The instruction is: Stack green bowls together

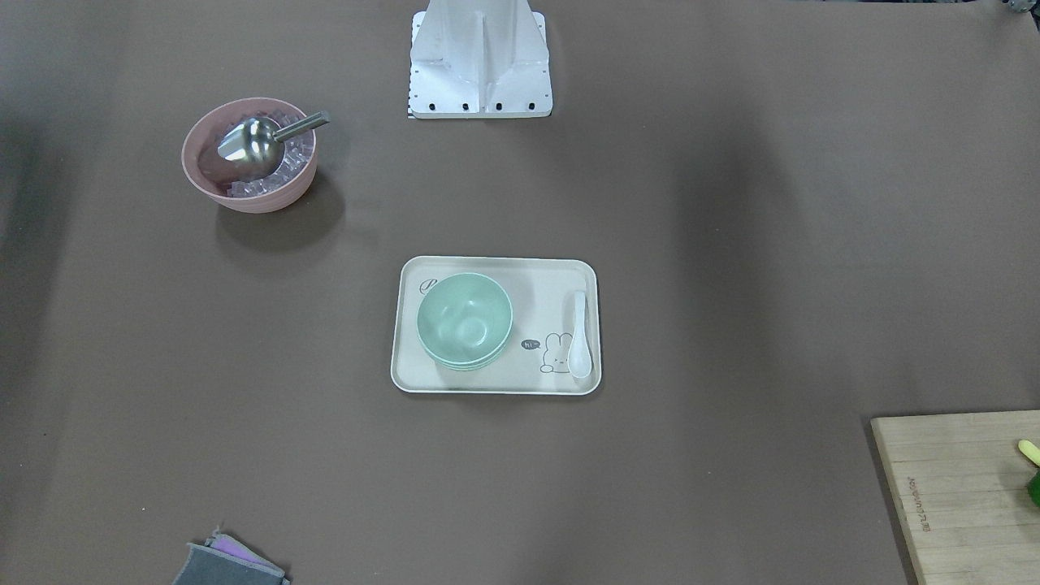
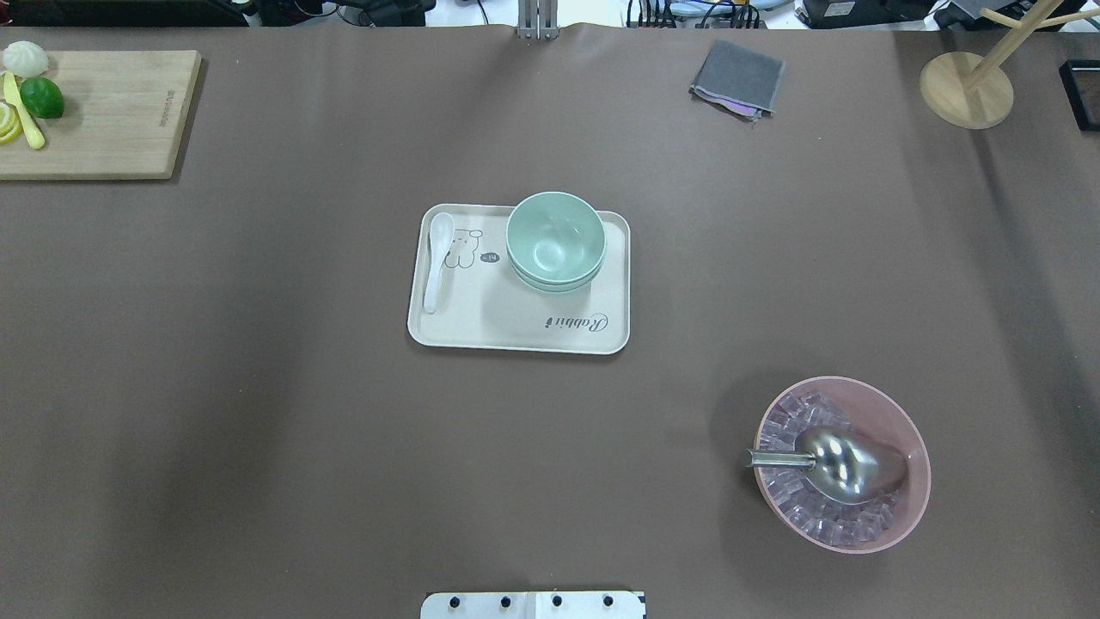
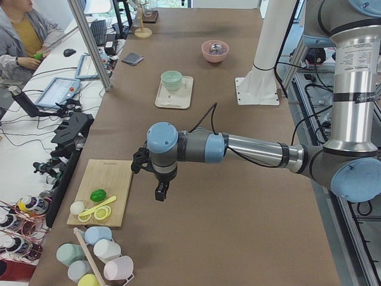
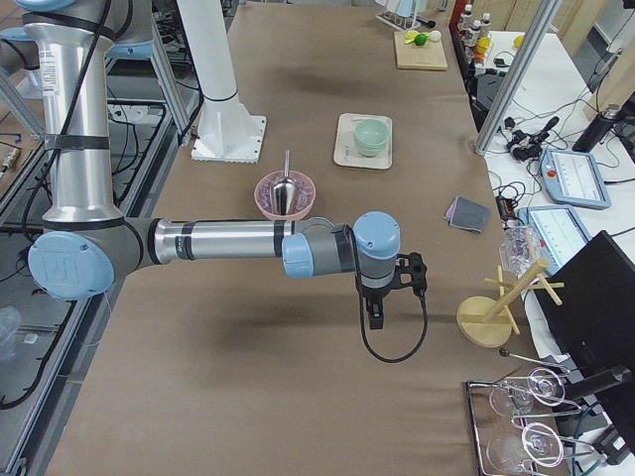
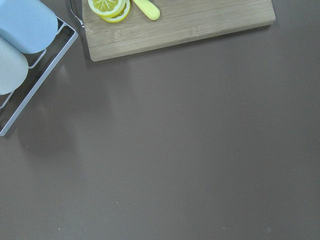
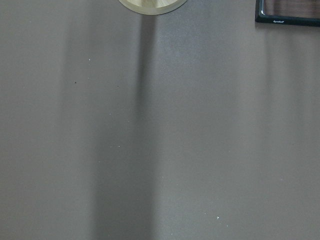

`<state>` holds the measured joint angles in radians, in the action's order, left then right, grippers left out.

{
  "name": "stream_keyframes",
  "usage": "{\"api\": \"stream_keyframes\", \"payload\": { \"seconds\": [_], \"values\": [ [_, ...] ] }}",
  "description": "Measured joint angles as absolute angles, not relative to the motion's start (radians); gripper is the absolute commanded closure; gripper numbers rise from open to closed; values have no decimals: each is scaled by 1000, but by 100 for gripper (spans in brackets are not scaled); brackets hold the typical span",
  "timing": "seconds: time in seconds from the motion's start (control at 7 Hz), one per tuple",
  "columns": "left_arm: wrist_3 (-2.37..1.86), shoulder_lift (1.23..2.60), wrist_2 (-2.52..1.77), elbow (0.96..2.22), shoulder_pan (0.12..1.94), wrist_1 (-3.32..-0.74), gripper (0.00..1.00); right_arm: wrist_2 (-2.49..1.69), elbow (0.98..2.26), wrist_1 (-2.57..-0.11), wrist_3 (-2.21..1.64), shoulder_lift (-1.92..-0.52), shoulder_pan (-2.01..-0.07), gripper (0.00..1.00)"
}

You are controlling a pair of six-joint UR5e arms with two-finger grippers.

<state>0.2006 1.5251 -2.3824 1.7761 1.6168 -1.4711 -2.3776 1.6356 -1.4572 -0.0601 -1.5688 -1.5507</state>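
Observation:
The green bowls sit nested in one stack on the left part of a beige rabbit-print tray at mid-table. The stack also shows in the overhead view, the left side view and the right side view. My left gripper hangs far from the tray, next to the cutting board. My right gripper hangs over bare table beside a wooden stand. Both grippers show only in the side views, so I cannot tell whether they are open or shut.
A white spoon lies on the tray's other side. A pink bowl with ice and a metal scoop stands near the robot's right. A grey cloth lies far right. A cup rack sits by the board.

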Motion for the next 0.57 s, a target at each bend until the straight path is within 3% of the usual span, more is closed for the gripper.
{"api": "stream_keyframes", "payload": {
  "seconds": [0.57],
  "values": [
    [208, 1514, -2379, 1779, 1617, -1478, 2, -2343, 1634, -1457, -15, -1572, -1541, 0]
  ]
}}
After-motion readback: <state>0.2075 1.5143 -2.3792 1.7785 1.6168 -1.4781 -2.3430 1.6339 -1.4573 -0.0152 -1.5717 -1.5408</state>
